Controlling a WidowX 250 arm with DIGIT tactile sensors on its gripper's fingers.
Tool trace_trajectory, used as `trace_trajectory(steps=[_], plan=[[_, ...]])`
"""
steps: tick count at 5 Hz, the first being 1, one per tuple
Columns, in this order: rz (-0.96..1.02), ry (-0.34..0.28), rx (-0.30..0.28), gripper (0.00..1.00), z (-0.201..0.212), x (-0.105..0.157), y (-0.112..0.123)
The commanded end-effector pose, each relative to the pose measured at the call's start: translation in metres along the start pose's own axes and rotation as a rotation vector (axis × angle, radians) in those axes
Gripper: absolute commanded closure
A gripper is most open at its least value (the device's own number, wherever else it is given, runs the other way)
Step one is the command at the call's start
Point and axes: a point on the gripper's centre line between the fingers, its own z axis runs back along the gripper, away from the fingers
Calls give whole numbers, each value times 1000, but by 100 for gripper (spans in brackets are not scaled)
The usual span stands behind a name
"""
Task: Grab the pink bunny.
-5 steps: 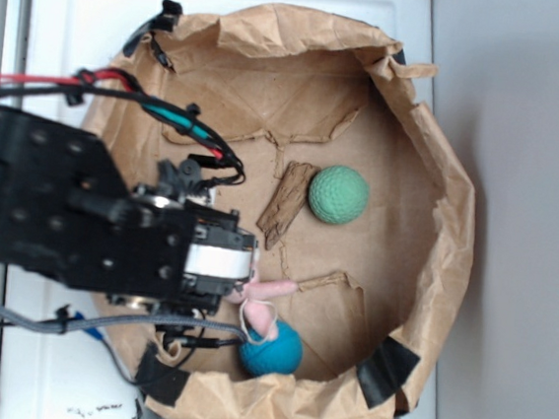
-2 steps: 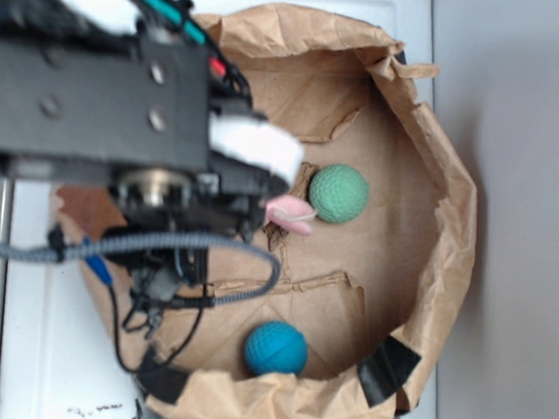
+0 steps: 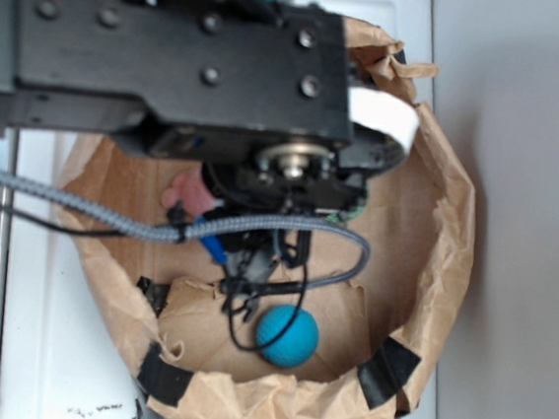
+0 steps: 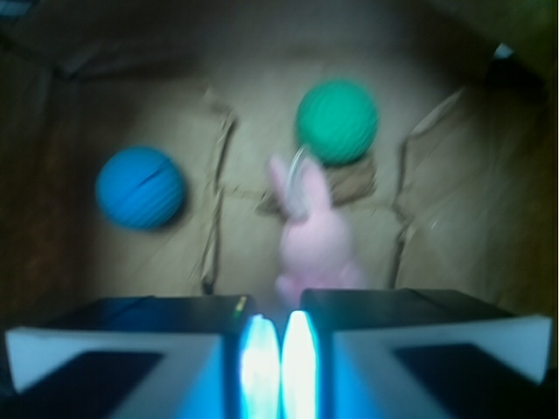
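The pink bunny (image 4: 316, 240) is a pale-pink plush with a white string loop by its ears. In the wrist view it sits just past my gripper (image 4: 279, 345), and its lower end meets the fingertips. The jaws stand almost together, with nothing between them. In the exterior view only a bit of the pink bunny (image 3: 188, 192) peeks out under the black arm, over the left part of the paper-lined basin. The arm hides the fingers there.
A blue ball (image 3: 287, 336) lies near the front wall of the brown paper basin (image 3: 436, 234). In the wrist view the blue ball (image 4: 140, 188) is at the left and a green ball (image 4: 337, 120) behind the bunny. Torn cardboard flaps lie on the floor.
The arm has swung up and across the basin, carrying the bunny away from the blue ball, past the green ball and then leftward. The blue ball shifted slightly right.
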Motion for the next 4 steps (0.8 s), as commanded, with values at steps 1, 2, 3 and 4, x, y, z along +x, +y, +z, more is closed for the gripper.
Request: trace_trajectory(steps=[1,2,3,4], plan=[[37,-95,42,0,-12,22,0],[20,-112,78,0,-28,22,12],[21,-145,106,0,-44,25,15],[12,-126,148,0,-67,39,27]])
